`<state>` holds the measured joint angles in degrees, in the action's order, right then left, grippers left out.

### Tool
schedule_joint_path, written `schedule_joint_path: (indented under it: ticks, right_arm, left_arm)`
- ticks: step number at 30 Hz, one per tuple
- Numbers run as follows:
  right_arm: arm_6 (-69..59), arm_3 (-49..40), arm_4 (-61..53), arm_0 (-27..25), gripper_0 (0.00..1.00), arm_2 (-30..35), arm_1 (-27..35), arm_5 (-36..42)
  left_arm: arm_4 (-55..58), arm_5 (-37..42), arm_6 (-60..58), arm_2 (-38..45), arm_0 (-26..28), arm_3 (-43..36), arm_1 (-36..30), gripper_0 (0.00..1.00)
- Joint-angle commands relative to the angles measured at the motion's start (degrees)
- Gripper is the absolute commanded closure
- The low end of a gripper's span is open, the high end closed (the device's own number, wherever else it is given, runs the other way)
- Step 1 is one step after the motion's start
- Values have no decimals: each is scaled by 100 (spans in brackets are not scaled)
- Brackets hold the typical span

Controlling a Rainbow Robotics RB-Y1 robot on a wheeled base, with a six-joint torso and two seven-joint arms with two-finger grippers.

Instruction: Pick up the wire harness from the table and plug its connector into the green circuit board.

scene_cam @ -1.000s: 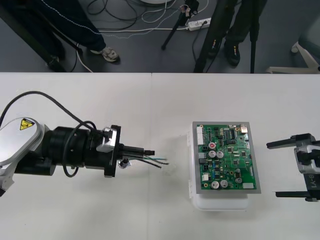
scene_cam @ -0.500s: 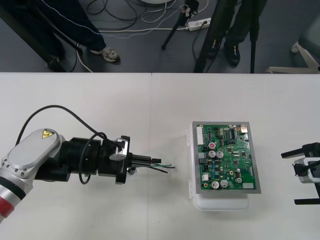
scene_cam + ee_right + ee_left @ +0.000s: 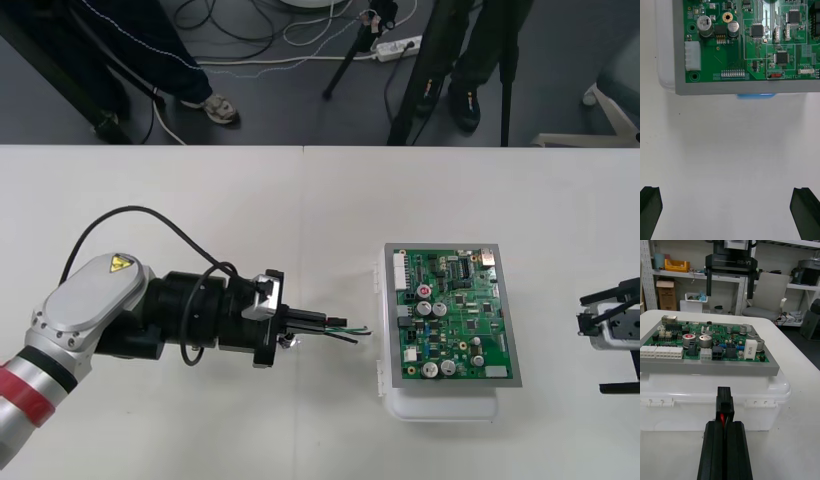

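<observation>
The left pincer (image 3: pixel 318 324) is clamped on the wire harness (image 3: pixel 346 330), with its black plug (image 3: pixel 724 405) held level and pointed at the green circuit board (image 3: pixel 450 315), seemingly for a sideways insertion. The right pincer (image 3: pixel 618 340) is moving, spread open, at the tabletop's (image 3: pixel 200 200) right edge, leaving the approach free.

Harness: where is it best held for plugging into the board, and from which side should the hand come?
Probably just behind the black plug, as the left hand holds it now. Its shut fingers pinch the harness there, so the plug sticks out level toward the board. Coming in from the robot's left looks right, since the plug already points at that side of the board.
</observation>
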<state>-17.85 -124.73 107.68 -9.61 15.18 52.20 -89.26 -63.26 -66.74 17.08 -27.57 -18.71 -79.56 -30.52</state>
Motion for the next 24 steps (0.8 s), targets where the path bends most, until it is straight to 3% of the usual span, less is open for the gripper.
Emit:
schedule_joint_path:
  ticks: [1,14,24]
  right_arm:
    - [-350,-7,183,345,0,-288,168,-48]
    - [-1168,-7,992,1022,0,-1079,177,-74]
    - [-1133,599,1080,1602,0,-1694,168,-65]
  left_arm:
    - [68,73,279,-179,-309,-51,195,100]
    - [-336,346,24,-276,-485,-51,459,100]
    - [-389,618,-134,-443,-555,-51,538,100]
